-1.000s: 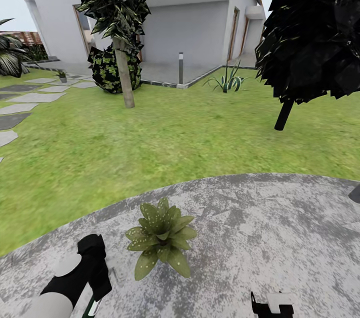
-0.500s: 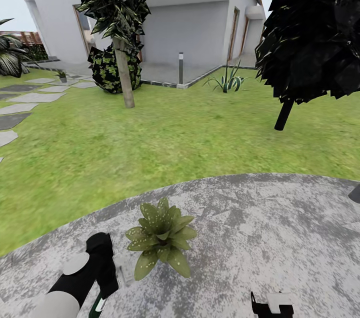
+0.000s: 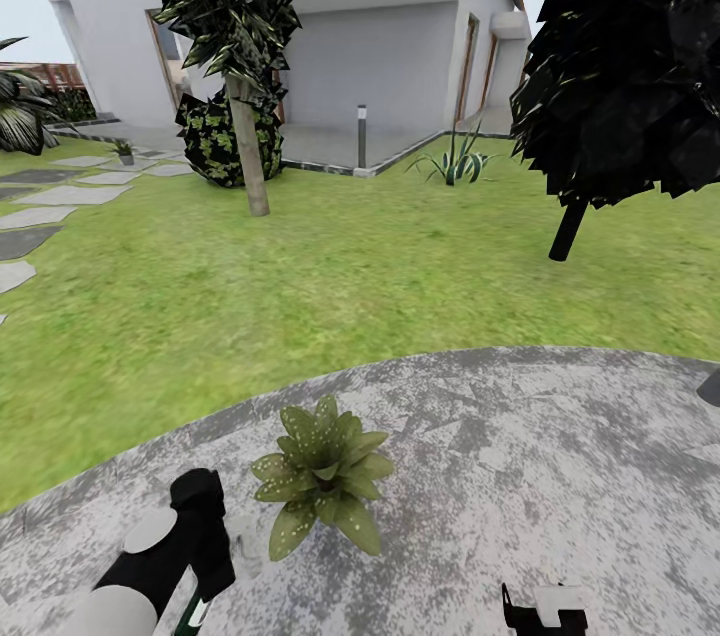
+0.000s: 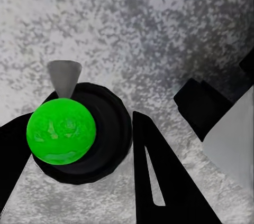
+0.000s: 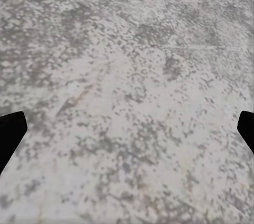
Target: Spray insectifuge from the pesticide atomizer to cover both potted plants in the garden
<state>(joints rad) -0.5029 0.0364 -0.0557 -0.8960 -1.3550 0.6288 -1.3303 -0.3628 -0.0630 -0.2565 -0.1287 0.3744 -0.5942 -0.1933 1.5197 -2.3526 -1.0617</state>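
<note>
On the round grey patio (image 3: pixel 520 476), close in front of us, stood one potted plant (image 3: pixel 322 476), a low rosette of broad pointed leaves dotted with fine whitish specks of insectifuge (image 3: pixel 300 426). Our left gripper (image 4: pixel 79 166) hung just beside it, on our left, over the paving; its dark fingers (image 4: pixel 159 182) sat narrow around the pesticide atomizer (image 4: pixel 61 132), which we saw end-on from the left wrist as a bright green round within a dark ring, with a grey cone jutting from one side. From the head view only a sliver of the green bottle with its white band showed below the black wrist. Our right gripper (image 5: pixel 127 134) hovered over bare mottled stone, fingertips (image 5: pixel 9 134) wide apart and holding nothing. Beyond the patio lay the lawn (image 3: pixel 300 286), stepping stones (image 3: pixel 60 196), a grey bollard lamp (image 3: pixel 362 136) and the white house (image 3: pixel 390 56).
</note>
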